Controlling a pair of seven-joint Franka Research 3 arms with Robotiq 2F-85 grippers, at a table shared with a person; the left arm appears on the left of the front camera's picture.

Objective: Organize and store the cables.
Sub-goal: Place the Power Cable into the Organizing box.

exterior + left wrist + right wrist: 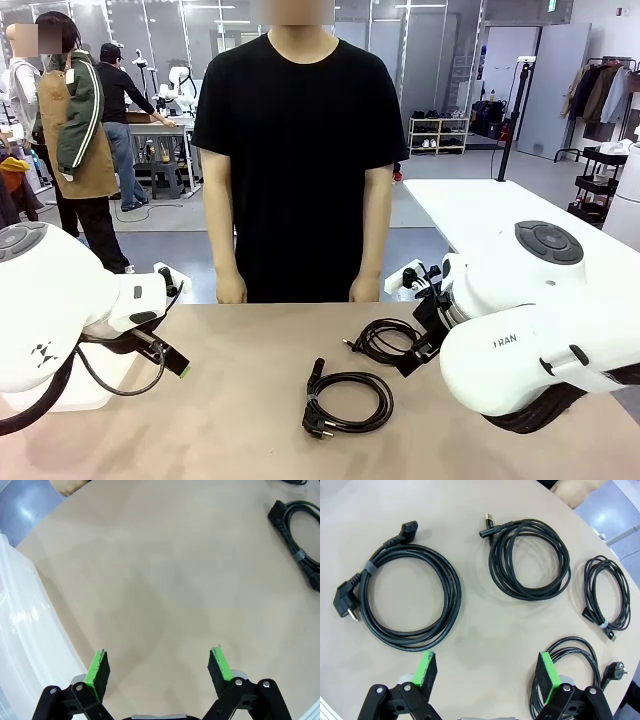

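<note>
Several coiled black cables lie on the tan table. In the right wrist view a thick power cable (405,600) with an angled plug lies at the left. A second coil (530,560) is at top centre, and a thin coil (606,592) lies at the right. Another coil (567,667) with a round plug lies beside my right finger. My right gripper (486,670) hangs open above bare table between them. In the front view the power cable (348,400) and another coil (385,340) lie mid-table, next to my right gripper (420,345). My left gripper (159,667) is open over bare table, with the power cable (300,545) far off.
A person in a black T-shirt (300,150) stands at the far edge, hands hanging at the table's rim. A white plastic container (20,630) stands at the table's left side beside my left gripper (165,355). Another white table (470,205) stands behind at the right.
</note>
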